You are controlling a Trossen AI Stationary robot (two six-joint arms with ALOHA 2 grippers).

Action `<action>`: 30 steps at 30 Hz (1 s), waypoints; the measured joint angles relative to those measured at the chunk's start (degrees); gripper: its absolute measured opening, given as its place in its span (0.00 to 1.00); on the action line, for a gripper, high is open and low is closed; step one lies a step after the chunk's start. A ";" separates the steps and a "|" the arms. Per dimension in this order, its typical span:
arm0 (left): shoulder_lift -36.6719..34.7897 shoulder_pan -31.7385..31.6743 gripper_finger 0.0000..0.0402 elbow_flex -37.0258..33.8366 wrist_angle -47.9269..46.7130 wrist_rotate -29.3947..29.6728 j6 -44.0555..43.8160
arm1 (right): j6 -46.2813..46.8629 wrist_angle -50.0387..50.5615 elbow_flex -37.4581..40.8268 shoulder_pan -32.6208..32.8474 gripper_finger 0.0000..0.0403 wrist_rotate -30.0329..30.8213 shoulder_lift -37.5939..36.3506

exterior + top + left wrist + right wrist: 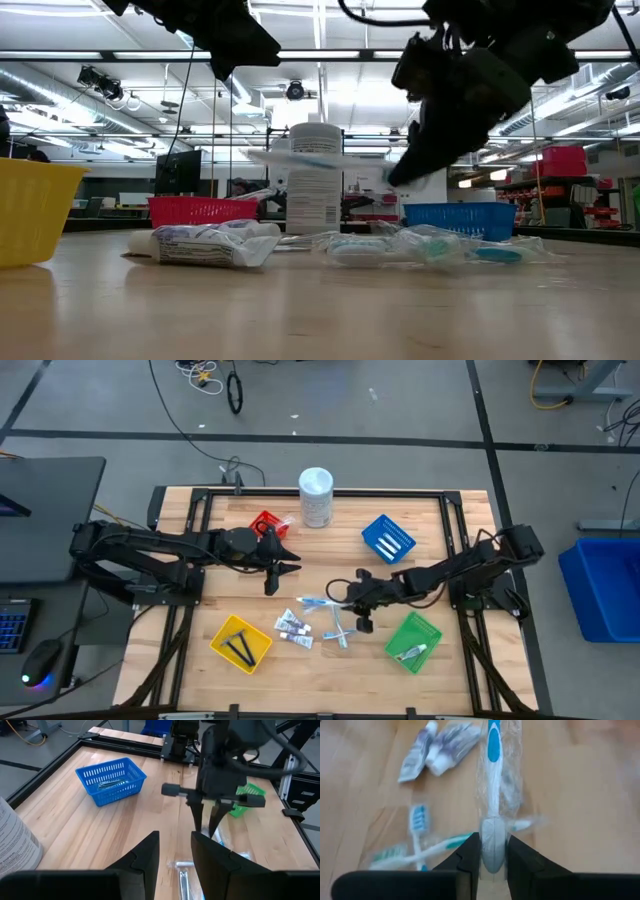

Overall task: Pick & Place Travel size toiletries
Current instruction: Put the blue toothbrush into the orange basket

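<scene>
Over the middle of the bench: the right gripper [352, 598] hangs above the loose pile, lifted clear of the wood in the low view.
Grip: its two dark fingers [470, 852] are pressed in on the head end of a blue-and-white toothbrush in a clear plastic wrapper [492, 780], so the brush sticks out long in front of them.
Held item's place: off the wood, carried level over the heap, handle pointing away from the wrist.
Pile below: white toothpaste tubes with blue print [292, 628] and more wrapped pale-blue toothbrushes [338, 630] lie near the front edge of the bench, between the yellow plastic basket [241, 643] and the green plastic basket [412, 642].
Likely target: my guess is the blue plastic basket [388, 538] towards the back right, which already holds pale sticks; the frames do not settle it.
How to do it well: keep the pinch firm, since it sits at one end and the slick wrapper could let the brush swing or slip.
Clearance: carry it high enough to clear the basket wall, then line the brush up with the basket's long side before letting go.
Watch for: the tall white cylindrical container [316, 496] at the back edge.
Left gripper [272, 565]: waiting left of centre near the red plastic basket [266, 523], fingers [145, 857] apart, nothing between them.
</scene>
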State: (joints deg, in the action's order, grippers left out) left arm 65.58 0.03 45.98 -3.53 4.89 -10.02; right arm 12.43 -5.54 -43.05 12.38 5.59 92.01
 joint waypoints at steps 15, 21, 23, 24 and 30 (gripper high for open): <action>0.00 -0.02 0.30 0.00 0.44 -0.06 -0.08 | -1.53 0.19 0.00 -0.89 0.18 5.42 -4.26; 0.00 -0.02 0.30 0.00 0.70 -6.96 -0.41 | -2.33 -0.19 0.00 -0.89 0.18 6.37 -4.26; 0.00 0.02 0.31 0.00 0.38 -7.72 -1.66 | -2.78 -1.34 0.00 -0.89 0.18 6.38 -4.26; 0.00 0.02 0.32 0.00 0.02 -7.72 -2.25 | -2.89 -1.90 0.00 -0.89 0.18 6.38 -4.26; 0.00 -0.02 0.39 0.00 -0.71 -7.30 -3.30 | -5.79 -5.43 0.00 -0.90 0.18 6.37 -4.26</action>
State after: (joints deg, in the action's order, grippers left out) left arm 65.58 0.01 45.98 -4.24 -2.42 -13.32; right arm 6.64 -10.96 -43.05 11.48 11.96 87.74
